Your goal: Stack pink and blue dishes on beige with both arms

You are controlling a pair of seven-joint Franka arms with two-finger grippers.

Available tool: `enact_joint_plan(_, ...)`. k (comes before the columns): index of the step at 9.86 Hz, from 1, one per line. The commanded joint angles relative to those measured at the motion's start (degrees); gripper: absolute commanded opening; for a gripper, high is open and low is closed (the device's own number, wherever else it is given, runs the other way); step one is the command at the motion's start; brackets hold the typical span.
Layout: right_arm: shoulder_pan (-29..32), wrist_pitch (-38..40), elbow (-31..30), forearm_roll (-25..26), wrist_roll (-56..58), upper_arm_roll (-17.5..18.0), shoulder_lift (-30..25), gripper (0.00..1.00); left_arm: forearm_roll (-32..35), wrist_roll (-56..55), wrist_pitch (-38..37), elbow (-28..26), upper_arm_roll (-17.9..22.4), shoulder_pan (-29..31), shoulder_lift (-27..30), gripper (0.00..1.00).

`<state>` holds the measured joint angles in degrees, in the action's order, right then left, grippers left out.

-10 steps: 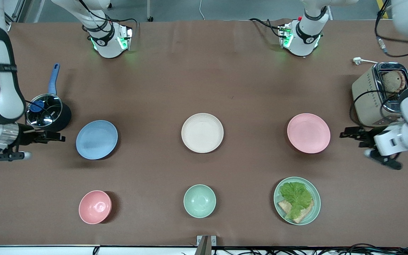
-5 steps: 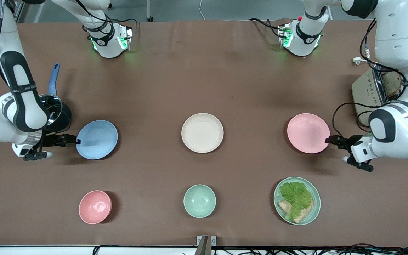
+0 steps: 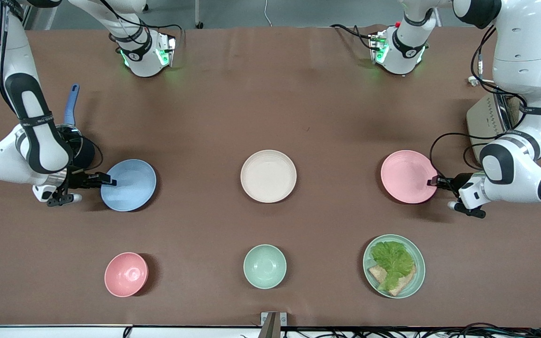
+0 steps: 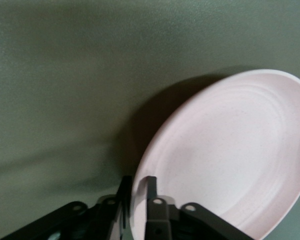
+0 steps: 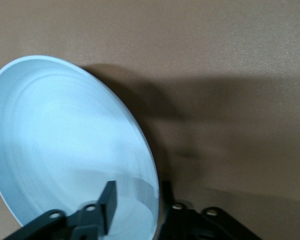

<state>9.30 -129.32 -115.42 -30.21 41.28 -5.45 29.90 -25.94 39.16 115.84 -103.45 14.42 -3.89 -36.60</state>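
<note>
The pale pink plate (image 3: 406,176) lies flat toward the left arm's end of the table, and the light blue plate (image 3: 132,185) toward the right arm's end. Between them sits the beige plate (image 3: 268,176), with nothing on it. My left gripper (image 3: 432,181) is at the pink plate's outer edge. In the left wrist view the left gripper (image 4: 137,192) has its jaws pinched on the pink plate's (image 4: 225,155) rim. My right gripper (image 3: 110,181) reaches over the blue plate's outer edge. Seen from the right wrist, the right gripper (image 5: 137,197) is open and straddles the blue plate's (image 5: 65,145) rim.
A dark pot with a blue handle (image 3: 71,105) stands by the right arm's wrist, and a toaster (image 3: 486,122) by the left arm. Nearer the front camera stand a pink bowl (image 3: 126,274), a mint bowl (image 3: 264,266) and a mint plate (image 3: 421,263) with lettuce and bread.
Both arms swung in from the table's ends. Each gripper moved inward to its plate's outer rim. No plate has moved.
</note>
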Motion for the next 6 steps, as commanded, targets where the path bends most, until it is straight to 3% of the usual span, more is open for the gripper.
enact_joint_plan(1, 0.8, 0.3, -0.1, -1.5, 0.5, 0.3, -1.8, 0.01, -0.8, 1.2, 0.5, -1.4, 0.1, -0.2, 3.9, 0.0)
enact_joint_plan(3, -0.9, 13.4, 7.5, 0.1, -6.3, -2.3, -2.8, 0.01, -0.8, -0.4, -5.1, 0.7, -1.8, -1.1, 9.3, 0.0)
enact_joint_plan(4, -3.0, 21.2, 12.9, 2.8, -10.0, -5.0, -3.1, 0.01, -0.8, -2.8, -6.0, 0.1, -4.9, -1.3, 12.1, 0.0)
enact_joint_plan(6, -3.9, 34.4, 24.0, 6.1, -19.3, -5.7, -3.2, 0.01, -0.3, -14.1, -5.9, -0.9, -13.8, -1.4, 14.6, 0.0)
